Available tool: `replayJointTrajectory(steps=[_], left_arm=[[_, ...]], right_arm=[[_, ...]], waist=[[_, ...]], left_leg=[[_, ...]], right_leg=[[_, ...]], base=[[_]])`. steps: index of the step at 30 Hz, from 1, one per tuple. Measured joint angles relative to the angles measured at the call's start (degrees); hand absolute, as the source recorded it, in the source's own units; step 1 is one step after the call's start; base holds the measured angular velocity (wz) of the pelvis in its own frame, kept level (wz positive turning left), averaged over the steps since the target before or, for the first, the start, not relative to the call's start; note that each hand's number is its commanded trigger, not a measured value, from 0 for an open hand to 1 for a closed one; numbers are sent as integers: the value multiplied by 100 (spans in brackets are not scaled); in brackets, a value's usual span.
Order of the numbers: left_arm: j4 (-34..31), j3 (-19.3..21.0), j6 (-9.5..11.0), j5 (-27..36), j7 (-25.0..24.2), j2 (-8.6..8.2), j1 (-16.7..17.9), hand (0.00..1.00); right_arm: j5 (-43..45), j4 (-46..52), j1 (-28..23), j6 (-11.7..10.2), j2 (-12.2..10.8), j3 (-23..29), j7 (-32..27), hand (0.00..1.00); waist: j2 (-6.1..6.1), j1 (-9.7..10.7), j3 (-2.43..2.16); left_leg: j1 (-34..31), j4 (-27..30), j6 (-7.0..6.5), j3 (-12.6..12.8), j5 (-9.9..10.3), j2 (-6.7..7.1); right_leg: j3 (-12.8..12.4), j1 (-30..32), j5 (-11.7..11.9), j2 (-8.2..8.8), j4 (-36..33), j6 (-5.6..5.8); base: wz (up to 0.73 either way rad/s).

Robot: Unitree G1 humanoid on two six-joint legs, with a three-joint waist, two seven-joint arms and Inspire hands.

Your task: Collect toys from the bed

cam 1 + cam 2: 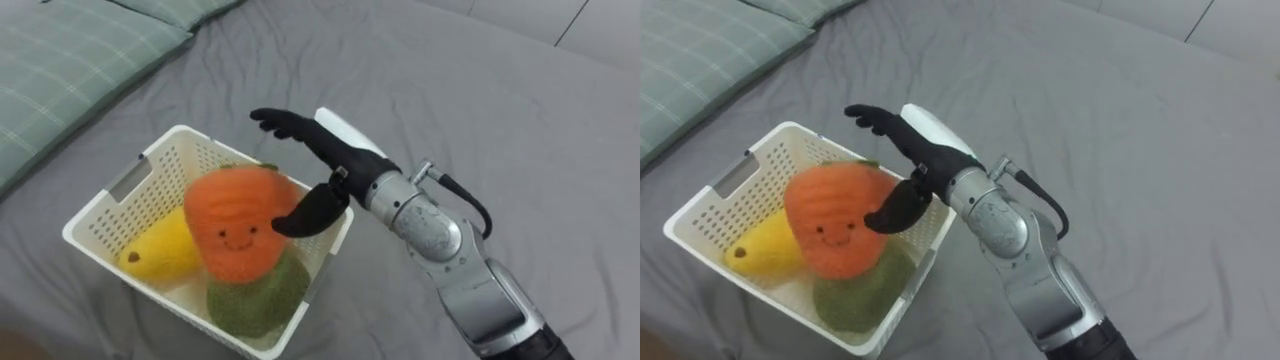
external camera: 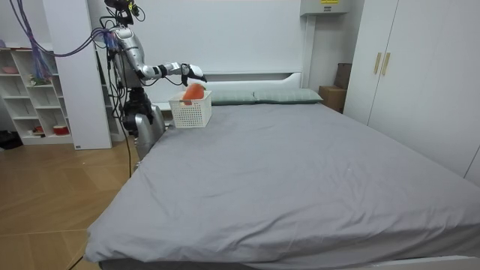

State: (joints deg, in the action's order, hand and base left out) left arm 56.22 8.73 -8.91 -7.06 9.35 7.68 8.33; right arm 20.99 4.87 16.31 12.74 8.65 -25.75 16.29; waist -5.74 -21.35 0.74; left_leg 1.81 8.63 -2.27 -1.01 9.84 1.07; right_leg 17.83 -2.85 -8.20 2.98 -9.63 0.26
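While poised over the basket (image 1: 190, 160), right hand (image 1: 325, 152): fingers straight and spread, clamped on nothing, thumb beside orange toy (image 1: 235, 225); seemingly set for dropping, not gripping.
Pile: orange toy atop yellow toy (image 1: 165, 250) and green toy (image 1: 255, 295), inside basket.
Basket: on bed (image 1: 480, 110), kept within reach.

I see bright, even light across the bed (image 1: 480, 90); a soft shadow hugs the basket's (image 1: 165, 160) near right side.
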Motion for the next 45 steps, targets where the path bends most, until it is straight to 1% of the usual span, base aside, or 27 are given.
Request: replayJointTrajectory(steps=[2,5,8,16,21,25,29,34,36,37,38,39,40,41,42,43,45], left_arm=[[-87,0,-28,-16,-1,2,-1,0],[-141,-3,-34,-6,0,4,-37,0],[-140,-7,-33,-4,2,4,-71,0],[-111,-133,-28,9,21,12,-140,0],[-62,-120,-22,68,20,71,-144,0],[-15,-48,-6,80,20,70,-141,0],[37,-45,48,105,23,69,-129,0],[168,-45,73,198,27,63,-155,0],[200,-44,75,198,28,63,-129,0],[218,-44,79,198,29,63,-114,0],[257,-43,84,199,29,68,-98,0],[346,-20,106,198,31,72,-98,0],[370,4,105,185,30,70,-85,0],[369,16,114,185,32,72,-40,0],[369,16,140,186,37,71,-7,0],[369,12,148,187,47,68,5,0],[368,-7,154,206,132,45,35,0]], right_arm=[[9,-21,0,18,0,-5,0,0],[31,-35,-1,113,-2,-16,2,0],[28,-35,-1,112,-2,-31,3,0],[5,-38,-6,112,-5,-122,3,0],[-30,-42,-6,111,9,-121,3,0],[14,-183,-6,104,21,-105,3,0],[-14,-240,-5,103,30,-98,0,0],[-194,-246,-8,98,137,-17,-2,0],[-235,-253,-8,94,161,104,-7,0],[-273,-253,-9,92,169,145,-8,0],[-365,-253,-17,81,184,245,-21,0],[-448,-254,-38,11,207,357,-72,0],[-506,-249,-71,-53,217,423,-106,0],[-607,-234,-147,-159,243,533,-195,0],[-644,-228,-222,-220,259,649,-273,0],[-681,-229,-250,-227,259,703,-315,0],[-1020,-224,-394,-290,255,921,-529,0]], waist=[[-13,-17,4],[-59,-39,-16],[-78,-43,-16],[-72,-43,-4],[-121,-35,16],[-133,-21,13],[-112,55,26],[-58,78,64],[-24,119,86],[-15,126,89],[-7,147,89],[1,185,93],[-20,203,79],[-16,231,77],[-21,273,73],[-13,298,74],[24,452,53]], left_leg=[[-10,0,0,0,0,0],[-10,-1,0,0,0,0],[-9,2,0,0,0,-1],[11,-5,0,15,0,-1],[5,-15,0,15,0,-2],[33,7,0,16,0,0],[32,4,0,16,-1,0],[38,1,-1,31,0,-1],[38,1,-1,29,-1,-1],[41,2,-1,31,0,-1],[49,1,-1,34,0,-1],[76,-1,-1,59,-1,-6],[79,-1,-1,72,0,-7],[79,-1,-1,88,0,-10],[80,-1,-1,114,0,-12],[82,1,0,127,0,-15],[121,4,0,214,3,-30]], right_leg=[[-7,5,0,-2,5,0],[-6,3,0,-1,4,0],[-7,1,0,-1,4,0],[-31,-2,0,-1,-1,0],[-35,0,0,-5,5,0],[-33,-15,0,-4,6,0],[-30,-15,0,-5,6,0],[-38,-11,0,-4,9,0],[-39,-13,0,-7,10,0],[-47,-14,0,-10,9,0],[-59,-17,0,-11,9,0],[-82,-15,0,-15,12,0],[-93,-11,0,-15,13,0],[-117,-2,0,-17,11,0],[-163,5,1,-22,11,-1],[-197,8,2,-24,10,-3],[-263,6,7,-14,0,-8]], base=[[0],[0],[0],[0],[0],[0],[0],[0],[0],[0],[0],[-5],[-7],[-10],[-10],[-11],[-14]])
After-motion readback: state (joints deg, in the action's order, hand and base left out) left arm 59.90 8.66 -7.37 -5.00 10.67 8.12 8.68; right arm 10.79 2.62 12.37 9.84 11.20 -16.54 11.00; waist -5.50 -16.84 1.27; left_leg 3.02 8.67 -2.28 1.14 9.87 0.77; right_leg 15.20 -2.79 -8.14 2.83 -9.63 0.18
